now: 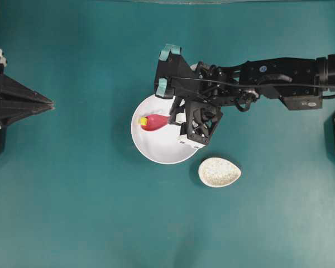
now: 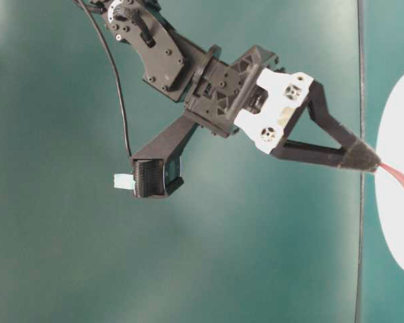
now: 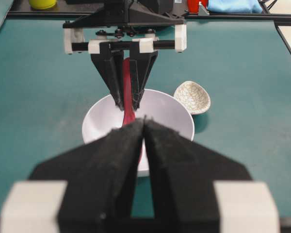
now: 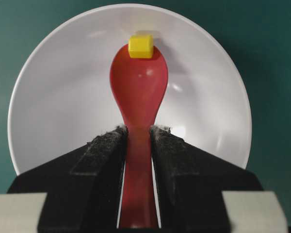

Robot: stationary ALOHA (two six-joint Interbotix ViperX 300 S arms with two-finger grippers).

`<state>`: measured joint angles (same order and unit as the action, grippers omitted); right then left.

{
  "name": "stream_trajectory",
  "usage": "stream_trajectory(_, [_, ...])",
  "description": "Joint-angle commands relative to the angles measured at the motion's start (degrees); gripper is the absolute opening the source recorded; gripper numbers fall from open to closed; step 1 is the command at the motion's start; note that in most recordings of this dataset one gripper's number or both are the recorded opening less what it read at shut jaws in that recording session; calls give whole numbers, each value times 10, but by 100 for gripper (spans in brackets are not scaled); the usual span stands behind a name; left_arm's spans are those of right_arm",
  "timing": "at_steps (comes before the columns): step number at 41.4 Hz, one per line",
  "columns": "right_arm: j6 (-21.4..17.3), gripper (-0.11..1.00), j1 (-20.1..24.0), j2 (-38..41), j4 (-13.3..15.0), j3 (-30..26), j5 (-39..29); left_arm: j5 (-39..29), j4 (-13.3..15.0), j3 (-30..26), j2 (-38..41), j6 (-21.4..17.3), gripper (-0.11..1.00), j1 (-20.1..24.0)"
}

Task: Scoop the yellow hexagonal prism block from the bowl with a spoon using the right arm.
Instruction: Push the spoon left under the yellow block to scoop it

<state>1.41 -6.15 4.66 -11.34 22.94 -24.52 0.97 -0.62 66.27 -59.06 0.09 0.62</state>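
Nearby, spoon rest [image 1: 219, 171] beside bowl [image 1: 156, 148].

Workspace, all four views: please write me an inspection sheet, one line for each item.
Surface: teal table, bare where visible.
Job's things: white bowl holds the red spoon; the yellow block sits at the tip of the spoon's scoop.
Clutter: speckled spoon rest beside the bowl, apart from it.
Grippers: right gripper has its jaws shut on the spoon's handle, over the bowl; left gripper has its jaws shut, holding nothing, away from the bowl.
Cables: black cable hangs along the right arm.
Surroundings: yellow, red and blue items beyond the table's far edge in the left wrist view, too cropped to name.
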Motion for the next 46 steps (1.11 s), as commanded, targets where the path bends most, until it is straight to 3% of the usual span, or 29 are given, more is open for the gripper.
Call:
stream_trajectory(1, [1,25,1,-26,1,-15,5,4,-2,-17,3,1,11,1])
stream_trajectory(46, [4,25,1,-47,4,-9,11,4,-2,-17,3,1,11,0])
